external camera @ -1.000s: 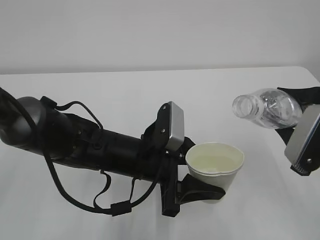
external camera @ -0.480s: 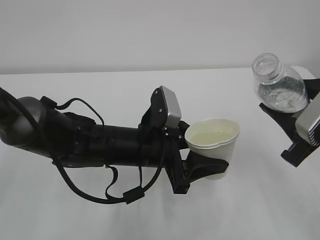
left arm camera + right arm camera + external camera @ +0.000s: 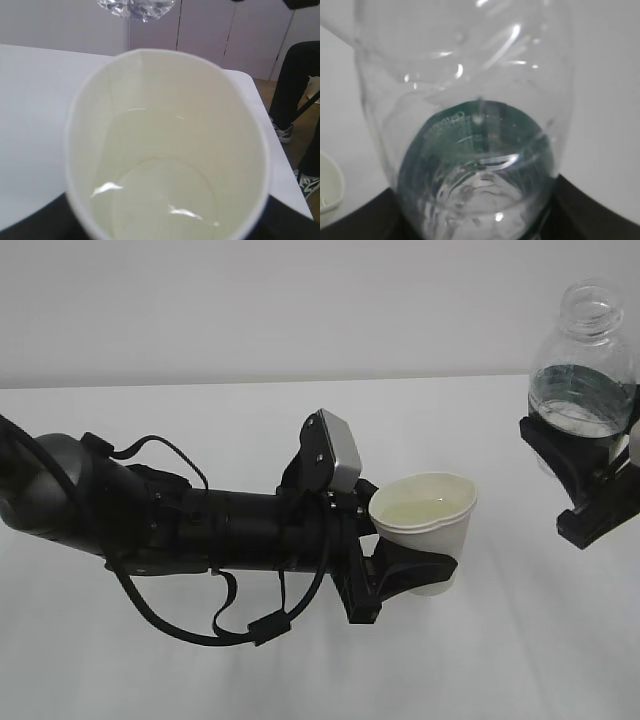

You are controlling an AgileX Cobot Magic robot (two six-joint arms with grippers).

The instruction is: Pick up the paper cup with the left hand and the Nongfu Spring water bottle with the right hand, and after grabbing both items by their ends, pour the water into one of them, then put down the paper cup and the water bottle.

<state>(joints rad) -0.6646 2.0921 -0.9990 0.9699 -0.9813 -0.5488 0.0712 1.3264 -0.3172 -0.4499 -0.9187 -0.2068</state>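
Note:
My left gripper (image 3: 418, 572) is shut on the lower half of the white paper cup (image 3: 432, 530) and holds it upright above the table. In the left wrist view the cup (image 3: 165, 125) fills the frame, with water (image 3: 165, 200) in its bottom. At the far right, my right gripper (image 3: 592, 475) is shut on the lower part of the clear Nongfu Spring water bottle (image 3: 585, 360). The bottle stands upright, its open neck at the top, higher than the cup and apart from it. The right wrist view shows the bottle (image 3: 465, 115) with some water (image 3: 480, 200) left, which looks dark green.
The white table (image 3: 200, 420) spreads under both arms, its far edge against a pale wall. The left arm's cables (image 3: 160, 620) hang low over the table. A person's dark-trousered legs (image 3: 300, 100) stand past the table's right end in the left wrist view.
The right gripper has swung the bottle from lying tilted with its mouth toward the cup to upright, lifting it up and right. The left arm with the cup has risen slightly.

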